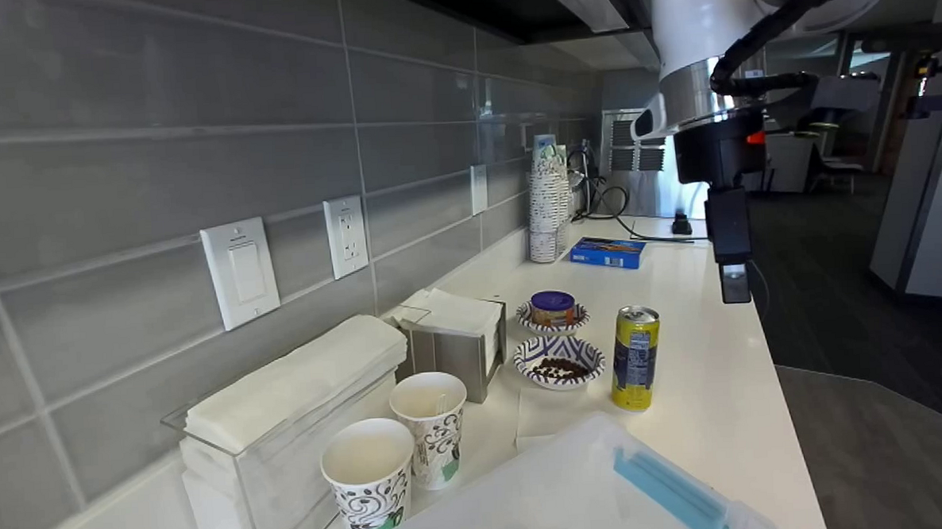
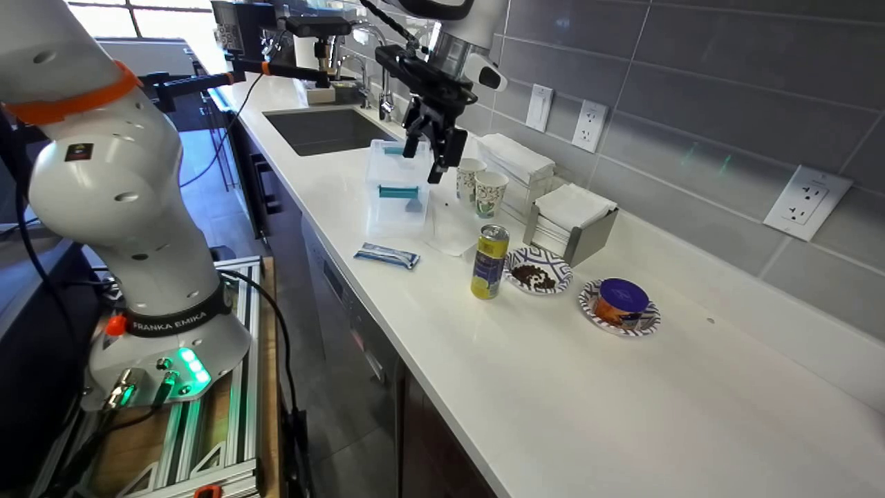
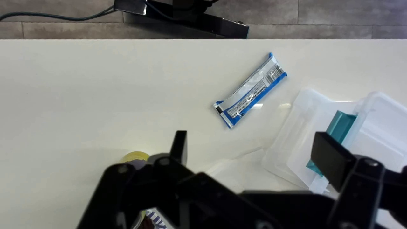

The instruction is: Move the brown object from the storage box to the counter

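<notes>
The white counter [image 1: 698, 366] runs along the wall and shows in an exterior view [image 2: 588, 408] and the wrist view [image 3: 79, 95]. The clear plastic storage box [image 2: 397, 218] with teal latches stands on it, also at the right of the wrist view [image 3: 295, 127] and the bottom of an exterior view [image 1: 560, 483]. I see no brown object inside the box. Small dark brown pieces [image 1: 559, 368] lie in a patterned paper bowl [image 2: 546, 259]. My gripper [image 2: 423, 162] is open and empty, held well above the counter; its fingers spread wide in the wrist view [image 3: 249, 136].
A yellow can [image 1: 635, 361] stands beside the bowl. A blue-silver wrapped bar [image 3: 251, 90] lies near the counter's front edge. Two paper cups [image 2: 490, 194], napkin holders [image 2: 574, 214] and a purple-lidded tub [image 2: 622, 297] stand toward the wall. A shelf [image 1: 507, 8] hangs above.
</notes>
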